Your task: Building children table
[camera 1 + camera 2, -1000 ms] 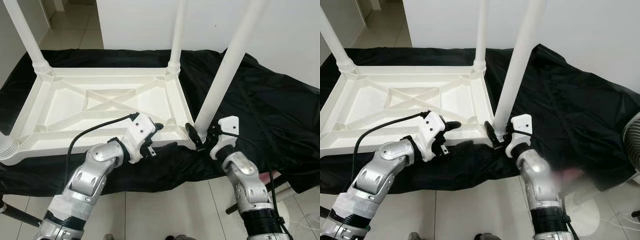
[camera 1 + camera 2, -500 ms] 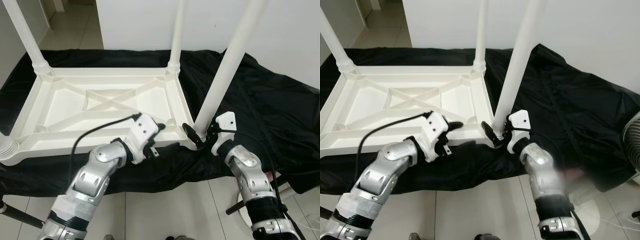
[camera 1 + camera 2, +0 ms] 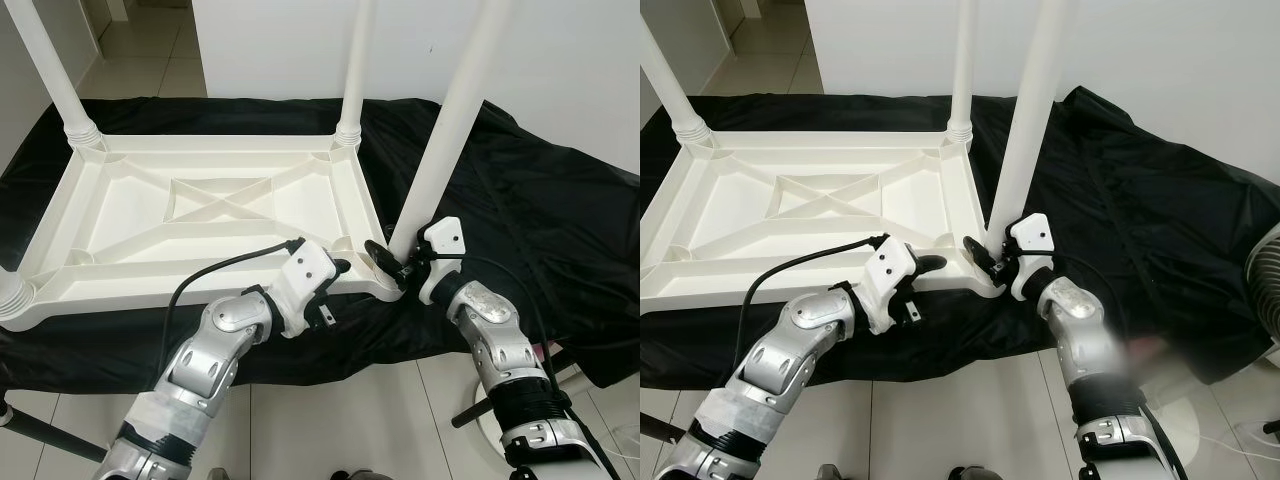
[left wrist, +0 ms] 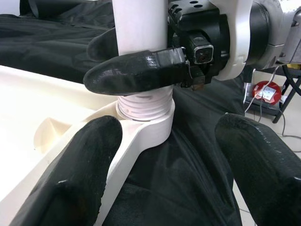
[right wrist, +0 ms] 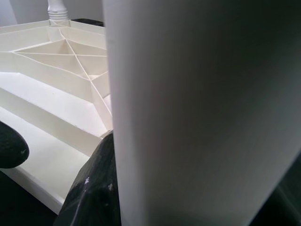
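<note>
Left wrist view puts me right at the joint: my right gripper [image 4: 136, 70] has its fingers clamped around the foot of the leg [image 4: 141, 23], just above the threaded collar that sits in the corner socket of the table [image 4: 28, 108]. My left gripper [image 4: 164, 169] is spread wide, nothing between its fingers, hanging just short of that same corner.

From the head view, the table [image 3: 200, 200] lies upside down on a black sheet [image 3: 520, 210] spread over a raised work table, with other legs already standing in their corners. The near-right leg [image 3: 445, 130] leans a little towards the wall rather than standing as straight as the far one [image 3: 352, 70], so I judge it is not fully seated yet.

So the job now, as I read it, is seating and turning. Best to bring the leg upright before twisting, or the threads may cross and bind. My right gripper [image 3: 398, 262] holds very low, good for control at the socket but poor for leverage, so short turns and regrips look wiser than one long sweep. My left gripper [image 3: 336, 272] is beside the frame's near rail; pressing down there should stop the light plastic top from spinning or skating on the slick sheet while I turn.
</note>
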You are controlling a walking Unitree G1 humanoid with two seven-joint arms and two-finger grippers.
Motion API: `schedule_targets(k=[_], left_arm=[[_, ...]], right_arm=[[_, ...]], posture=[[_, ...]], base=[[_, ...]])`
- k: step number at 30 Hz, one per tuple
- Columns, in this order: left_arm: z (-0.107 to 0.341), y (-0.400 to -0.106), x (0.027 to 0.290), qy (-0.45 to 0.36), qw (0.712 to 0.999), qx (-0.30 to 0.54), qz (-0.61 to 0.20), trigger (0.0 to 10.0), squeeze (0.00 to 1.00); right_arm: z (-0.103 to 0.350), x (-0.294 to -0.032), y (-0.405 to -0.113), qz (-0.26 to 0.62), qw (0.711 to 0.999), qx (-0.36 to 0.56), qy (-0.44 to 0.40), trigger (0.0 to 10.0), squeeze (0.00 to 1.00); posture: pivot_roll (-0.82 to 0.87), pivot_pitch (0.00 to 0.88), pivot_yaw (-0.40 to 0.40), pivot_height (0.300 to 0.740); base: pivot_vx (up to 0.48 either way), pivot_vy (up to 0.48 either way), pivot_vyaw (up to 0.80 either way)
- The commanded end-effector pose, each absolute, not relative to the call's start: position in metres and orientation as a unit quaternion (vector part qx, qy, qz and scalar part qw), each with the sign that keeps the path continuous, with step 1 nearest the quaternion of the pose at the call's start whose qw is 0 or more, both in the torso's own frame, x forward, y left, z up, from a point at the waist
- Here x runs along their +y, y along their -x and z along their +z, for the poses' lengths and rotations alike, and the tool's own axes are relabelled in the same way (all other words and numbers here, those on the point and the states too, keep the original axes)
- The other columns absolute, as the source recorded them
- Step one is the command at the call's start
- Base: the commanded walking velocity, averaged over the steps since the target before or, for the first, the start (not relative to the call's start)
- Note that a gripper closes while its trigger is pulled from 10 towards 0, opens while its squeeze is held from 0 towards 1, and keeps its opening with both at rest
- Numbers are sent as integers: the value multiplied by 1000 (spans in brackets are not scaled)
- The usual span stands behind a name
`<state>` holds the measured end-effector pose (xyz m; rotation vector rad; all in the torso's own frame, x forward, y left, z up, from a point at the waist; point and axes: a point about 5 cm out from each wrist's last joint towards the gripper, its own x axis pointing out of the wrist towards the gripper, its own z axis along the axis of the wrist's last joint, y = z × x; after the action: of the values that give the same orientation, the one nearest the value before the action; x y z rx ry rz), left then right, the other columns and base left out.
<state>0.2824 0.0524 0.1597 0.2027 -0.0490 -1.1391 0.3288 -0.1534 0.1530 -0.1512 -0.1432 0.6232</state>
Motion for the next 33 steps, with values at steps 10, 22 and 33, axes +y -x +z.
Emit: schedule_targets(k=[10,22,33], left_arm=[[158,-285,57,-109,847,-20,-519,10000,0],[155,-285,64,-113,851,-16,-512,10000,0],[156,-289,68,-119,854,-17,-506,10000,0]], right_arm=[[140,-158,-323,258,963,-48,67,10000,0],[132,-138,-311,55,998,-13,-9,10000,0],[128,-119,-298,-49,997,-17,-63,10000,0]], posture=[[-56,87,-43,740],[-52,78,-55,740],[-49,65,-64,740]], base=[[0,0,0],[0,0,0],[0,0,0]])
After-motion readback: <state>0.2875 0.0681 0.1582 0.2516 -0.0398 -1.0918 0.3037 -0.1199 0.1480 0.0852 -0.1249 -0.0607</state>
